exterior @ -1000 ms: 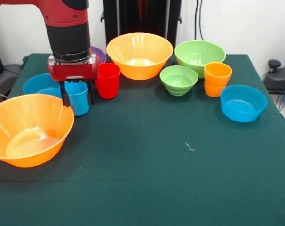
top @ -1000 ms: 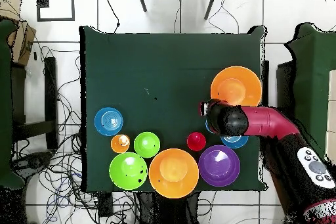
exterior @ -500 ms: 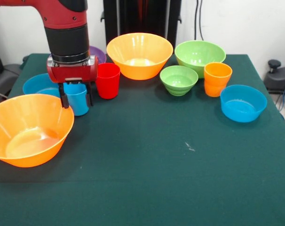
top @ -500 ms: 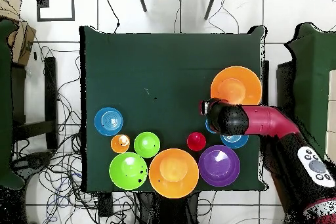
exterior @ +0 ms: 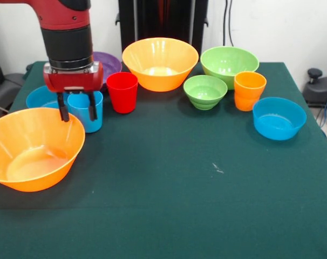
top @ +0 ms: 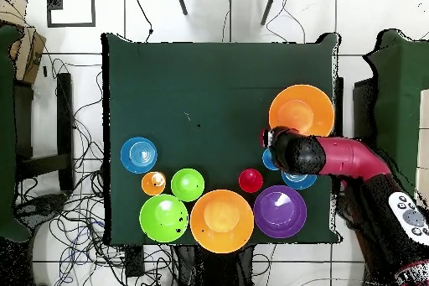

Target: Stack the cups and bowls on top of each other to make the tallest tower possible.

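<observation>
Nothing's stacked yet, so every bowl and cup sits loose on the table [exterior: 169,178]. Gripper [exterior: 76,109] straddles the big orange bowl's rim, fingers spread and not pinching it, probably lining up a grab. Red cup [exterior: 122,91] stands just beside the light blue cup.

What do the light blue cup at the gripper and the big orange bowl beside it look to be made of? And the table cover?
Light blue cup: likely plastic, smooth, thin rim, even colour. Large orange bowl: likely glossy plastic; bright highlights inside, and its wall looks slightly translucent. Table cover: dark green cloth by its look, matt, no shine.
</observation>
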Motion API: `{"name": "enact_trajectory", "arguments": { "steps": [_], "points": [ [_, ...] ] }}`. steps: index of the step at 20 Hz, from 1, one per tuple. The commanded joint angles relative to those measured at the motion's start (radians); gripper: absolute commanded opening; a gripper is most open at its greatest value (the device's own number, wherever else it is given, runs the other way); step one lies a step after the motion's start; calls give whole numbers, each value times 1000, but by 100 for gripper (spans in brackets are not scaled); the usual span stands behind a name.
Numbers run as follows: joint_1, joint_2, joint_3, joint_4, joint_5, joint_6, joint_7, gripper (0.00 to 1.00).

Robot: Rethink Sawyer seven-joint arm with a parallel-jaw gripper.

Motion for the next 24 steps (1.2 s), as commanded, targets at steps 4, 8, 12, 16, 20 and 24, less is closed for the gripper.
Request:
{"name": "enact_trajectory", "arguments": {
  "steps": [4,8,12,16,20,24],
  "points": [
    [-14,71,9,-107,-96,-31,-106,100],
    [5,107,-7,-137,-120,-62,-81,100],
    [25,117,-17,-144,-132,-76,-54,100],
    [40,95,-28,-121,-129,-84,-33,100],
    [48,88,-33,-104,-126,-92,-25,100],
    [47,63,-26,-85,-107,-74,-33,100]
  ]
}}
